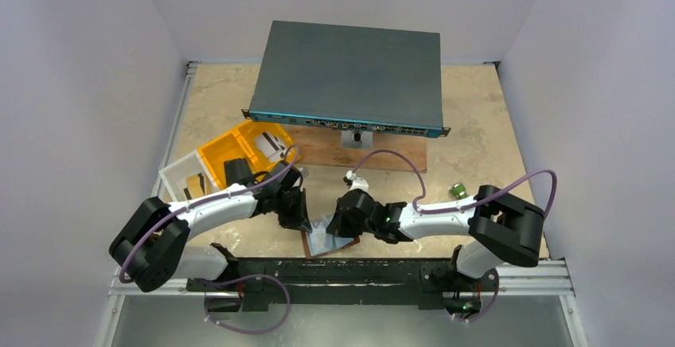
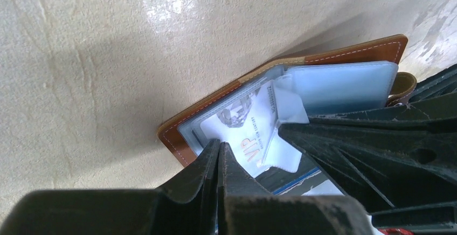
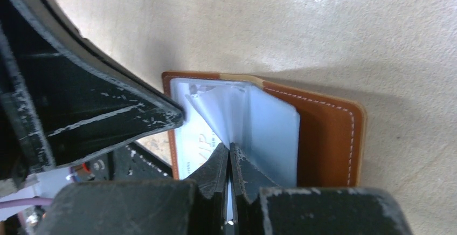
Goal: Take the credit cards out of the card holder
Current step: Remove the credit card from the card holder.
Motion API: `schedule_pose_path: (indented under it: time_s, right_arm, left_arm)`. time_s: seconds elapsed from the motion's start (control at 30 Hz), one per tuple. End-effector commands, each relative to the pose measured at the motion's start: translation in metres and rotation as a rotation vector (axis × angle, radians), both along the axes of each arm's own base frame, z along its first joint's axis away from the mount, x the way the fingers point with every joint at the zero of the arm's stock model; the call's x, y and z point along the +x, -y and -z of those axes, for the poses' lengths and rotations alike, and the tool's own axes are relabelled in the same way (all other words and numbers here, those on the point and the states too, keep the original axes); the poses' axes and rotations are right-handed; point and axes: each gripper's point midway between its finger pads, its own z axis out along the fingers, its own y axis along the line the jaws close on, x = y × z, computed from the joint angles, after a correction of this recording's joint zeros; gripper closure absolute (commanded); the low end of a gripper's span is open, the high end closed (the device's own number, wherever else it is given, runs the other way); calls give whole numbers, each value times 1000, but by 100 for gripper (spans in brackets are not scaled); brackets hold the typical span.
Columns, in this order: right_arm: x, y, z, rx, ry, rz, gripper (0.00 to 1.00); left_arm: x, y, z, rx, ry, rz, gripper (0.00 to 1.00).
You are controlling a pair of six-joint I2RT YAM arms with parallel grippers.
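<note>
Pale walls enclose a mottled beige counter. One card holder lies open at its near edge. The left end effector is closed tight at one white card, and the right end effector pinches the card holder by a clear leaf.

text: VIP | on: white card in card holder pocket | other print: too small to read

Bright, even light is shining down from above. A white shiny spot is glowing on the worktop in both wrist views. Soft grey shadows are falling beside the card holder. The close black left end effector is looking blurry.
</note>
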Motion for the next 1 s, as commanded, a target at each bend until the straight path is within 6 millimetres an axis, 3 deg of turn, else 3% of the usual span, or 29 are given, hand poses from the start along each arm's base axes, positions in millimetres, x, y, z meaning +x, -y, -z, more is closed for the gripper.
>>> schedule_pose_path:
  time_s: [0.0,0.3,0.8,0.97]
  right_arm:
    - [4,-15,-27,148,17,10,100]
    - [11,-13,-36,287,-19,67,100]
    - [17,-14,-48,432,-35,120,100]
    - [22,-16,-55,393,3,102,75]
  left_arm:
    - [11,7,-5,1,46,5,100]
    - [15,15,-16,20,80,63,100]
    - [13,40,-11,-50,49,127,100]
    - [10,47,-13,-75,41,140,100]
